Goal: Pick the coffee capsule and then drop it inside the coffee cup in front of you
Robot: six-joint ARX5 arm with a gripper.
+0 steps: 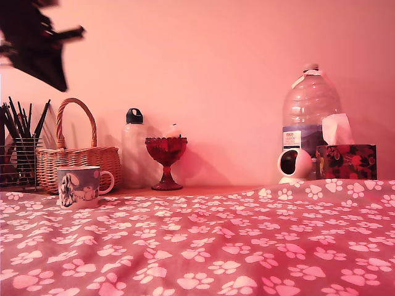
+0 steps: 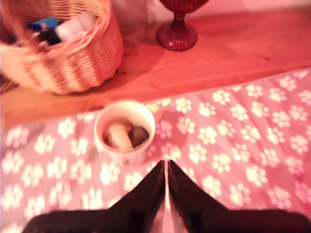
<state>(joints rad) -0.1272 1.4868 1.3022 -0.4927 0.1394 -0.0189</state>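
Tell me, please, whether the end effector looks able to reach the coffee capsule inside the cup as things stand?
Probably yes: the coffee capsule lies in the open-topped coffee cup, nothing covering it, with the end effector above. Its fingers look shut, so they would need opening first.

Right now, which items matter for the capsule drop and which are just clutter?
Job:
- capsule, already lying inside the cup
- cup
- gripper, jaws nearly together, holding nothing

Clutter:
- basket
- goblet
- white bottle
- pen holder
- water jug
- tissue box
- small camera
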